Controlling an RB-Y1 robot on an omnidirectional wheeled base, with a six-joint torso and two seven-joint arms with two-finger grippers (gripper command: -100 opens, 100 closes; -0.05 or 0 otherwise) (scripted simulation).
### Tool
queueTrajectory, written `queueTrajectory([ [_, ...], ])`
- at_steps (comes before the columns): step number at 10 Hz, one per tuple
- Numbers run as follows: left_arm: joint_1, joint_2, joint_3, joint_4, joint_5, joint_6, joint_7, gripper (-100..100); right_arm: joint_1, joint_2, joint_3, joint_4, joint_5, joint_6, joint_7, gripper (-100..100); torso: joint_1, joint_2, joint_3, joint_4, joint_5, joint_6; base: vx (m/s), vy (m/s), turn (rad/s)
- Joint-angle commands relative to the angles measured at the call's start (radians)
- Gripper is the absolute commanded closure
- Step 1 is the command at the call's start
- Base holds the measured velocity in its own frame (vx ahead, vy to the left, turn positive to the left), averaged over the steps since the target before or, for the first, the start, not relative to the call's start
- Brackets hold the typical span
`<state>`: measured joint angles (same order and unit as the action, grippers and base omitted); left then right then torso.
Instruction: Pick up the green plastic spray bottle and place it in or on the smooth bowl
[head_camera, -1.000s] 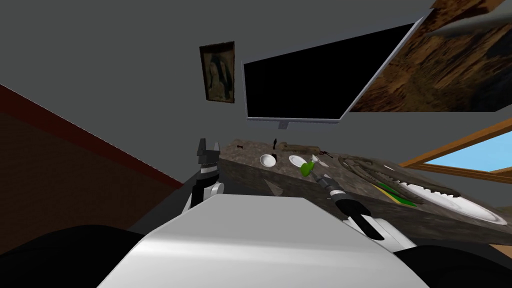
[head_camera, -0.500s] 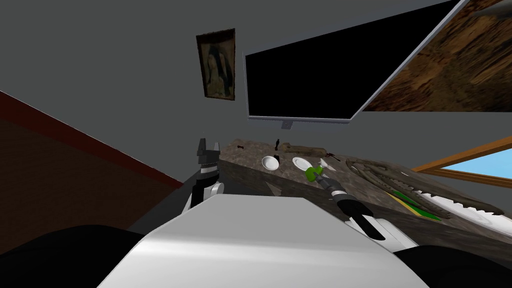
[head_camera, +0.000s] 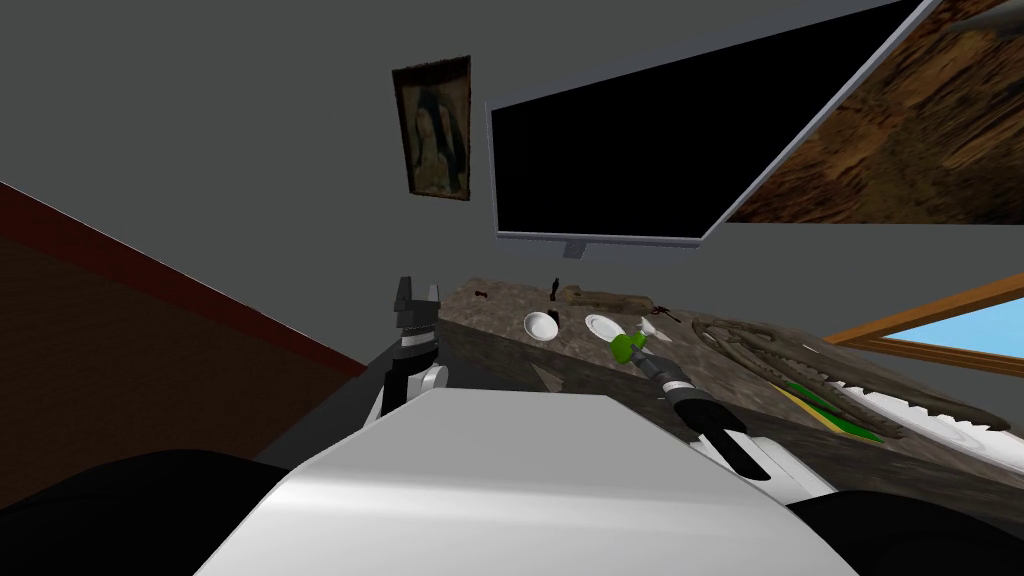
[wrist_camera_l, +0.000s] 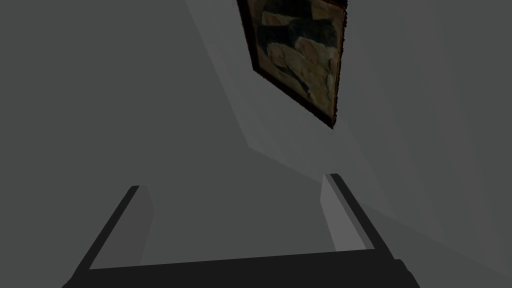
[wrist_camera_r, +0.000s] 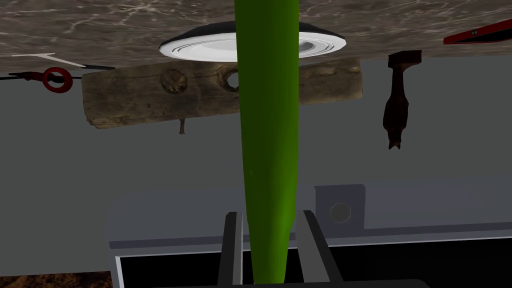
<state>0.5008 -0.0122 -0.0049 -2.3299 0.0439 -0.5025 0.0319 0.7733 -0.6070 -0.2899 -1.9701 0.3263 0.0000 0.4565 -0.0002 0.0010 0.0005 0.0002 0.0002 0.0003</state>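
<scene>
Gripping the green bottle (wrist_camera_r: 267, 100) by its sides, right gripper (wrist_camera_r: 267, 216) holds it near the white bowl (wrist_camera_r: 200, 47). Left gripper (wrist_camera_l: 235, 181) stands spread wide beside the counter (head_camera: 500, 305).

No writing, label, brand, number or sign can be read anywhere. The green spray bottle (wrist_camera_r: 267, 125) shows a plain green side. The white bowl (wrist_camera_r: 320, 44) on the worktop (wrist_camera_r: 100, 25) is plain, and the framed picture (wrist_camera_l: 300, 55) on the wall carries a dim painted image without legible lettering.
</scene>
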Motion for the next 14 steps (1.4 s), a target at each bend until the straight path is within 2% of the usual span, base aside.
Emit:
queueTrajectory([
  [1, 0.000, 0.000, 0.000, 0.000, 0.000, 0.000, 0.000, 0, 0.000, 0.000, 0.000, 0.000, 0.000, 0.000, 0.000, 100, 0.000, 0.000, 0.000, 0.000, 0.000, 0.000, 0.000, 0.000, 0.000],
  [2, 0.000, 0.000, 0.000, 0.000, 0.000, 0.000, 0.000, 0, 0.000, 0.000, 0.000, 0.000, 0.000, 0.000, 0.000, 0, 0.000, 0.000, 0.000, 0.000, 0.000, 0.000, 0.000, 0.000, 0.000],
  [3, 0.000, 0.000, 0.000, 0.000, 0.000, 0.000, 0.000, 0, 0.024, -0.013, -0.025, -0.022, -0.012, 0.031, -0.028, 100, 0.000, 0.000, 0.000, 0.000, 0.000, 0.000, 0.009, 0.080, -0.010],
  [7, 0.000, 0.000, 0.000, 0.000, 0.000, 0.000, 0.000, 0, 0.064, -0.037, -0.067, -0.061, -0.034, 0.084, -0.072, 100, 0.010, 0.002, 0.001, 0.001, 0.002, 0.001, -0.016, 0.131, -0.015],
  [8, 0.000, 0.000, 0.000, 0.000, 0.000, 0.000, 0.000, 0, 0.086, -0.050, -0.090, -0.085, -0.046, 0.115, -0.096, 100, 0.010, 0.001, 0.001, 0.000, 0.002, 0.001, 0.007, 0.161, 0.011],
  [10, 0.000, 0.000, 0.000, 0.000, 0.000, 0.000, 0.000, 0, 0.109, -0.064, -0.114, -0.110, -0.059, 0.146, -0.119, 100, 0.013, 0.001, 0.000, 0.000, 0.003, 0.002, 0.013, 0.157, 0.001],
  [14, 0.000, 0.000, 0.000, 0.000, 0.000, 0.000, 0.000, 0, 0.171, -0.100, -0.189, -0.190, -0.104, 0.233, -0.184, 100, 0.015, 0.001, 0.001, 0.001, 0.003, 0.001, -0.008, 0.186, 0.028],
])
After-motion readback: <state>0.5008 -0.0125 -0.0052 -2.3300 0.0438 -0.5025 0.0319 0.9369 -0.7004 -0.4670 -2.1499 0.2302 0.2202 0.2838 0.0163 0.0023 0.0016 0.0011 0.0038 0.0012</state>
